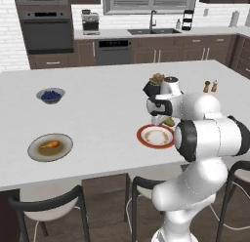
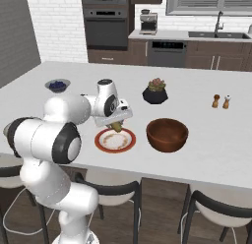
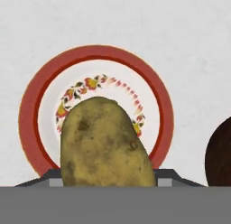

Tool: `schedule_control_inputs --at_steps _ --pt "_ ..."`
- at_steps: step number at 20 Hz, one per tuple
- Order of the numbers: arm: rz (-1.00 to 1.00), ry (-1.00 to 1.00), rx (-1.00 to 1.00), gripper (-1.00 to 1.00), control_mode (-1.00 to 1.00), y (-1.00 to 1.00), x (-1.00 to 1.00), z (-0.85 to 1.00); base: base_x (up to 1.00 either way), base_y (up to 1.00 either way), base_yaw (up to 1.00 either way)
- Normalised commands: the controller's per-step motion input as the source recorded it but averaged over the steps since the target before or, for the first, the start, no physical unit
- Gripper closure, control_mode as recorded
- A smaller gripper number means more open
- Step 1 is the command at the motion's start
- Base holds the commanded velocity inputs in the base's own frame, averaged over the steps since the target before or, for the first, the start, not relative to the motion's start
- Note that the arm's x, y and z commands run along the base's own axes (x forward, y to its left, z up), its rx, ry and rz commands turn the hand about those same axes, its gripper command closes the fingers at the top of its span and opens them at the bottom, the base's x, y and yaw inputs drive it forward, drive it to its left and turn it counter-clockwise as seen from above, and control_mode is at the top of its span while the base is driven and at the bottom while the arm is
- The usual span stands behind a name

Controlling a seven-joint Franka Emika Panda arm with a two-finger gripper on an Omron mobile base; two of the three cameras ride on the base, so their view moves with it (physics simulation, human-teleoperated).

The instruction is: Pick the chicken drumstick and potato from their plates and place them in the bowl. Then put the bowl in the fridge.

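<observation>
Gripper [image 2: 117,125] clamped on the potato [image 3: 106,144], held just above the red-rimmed plate [image 2: 115,140] on the white island counter [image 1: 97,114], wooden bowl [image 2: 167,134] beside it (nothing seen inside), drumstick [image 1: 51,145] lying on the grey-olive plate [image 1: 50,147] well apart.

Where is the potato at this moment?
The potato is held in the end effector, lifted above the white plate with the red-orange rim. In the right base view the wooden bowl stands just to the right of that plate.
</observation>
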Motion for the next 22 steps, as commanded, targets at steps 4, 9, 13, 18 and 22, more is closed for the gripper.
schedule_control_inputs --at_steps 4,9,13,18,22 --pt "-0.14 -0.16 0.05 1.0 -1.0 -0.33 -0.64 0.8 0.0 0.0 0.0" --pt "-0.19 -0.01 0.08 1.0 -1.0 -0.49 -0.23 0.58 0.0 0.0 0.0" --pt "-0.15 0.0 0.1 1.0 -1.0 -0.54 -0.02 0.44 0.0 0.0 0.0" --pt "-0.17 0.0 0.06 1.0 -1.0 -0.68 0.08 0.04 0.0 0.0 0.0" --pt "-0.13 0.07 0.07 1.0 -1.0 -0.85 0.33 -0.03 0.0 0.0 0.0"
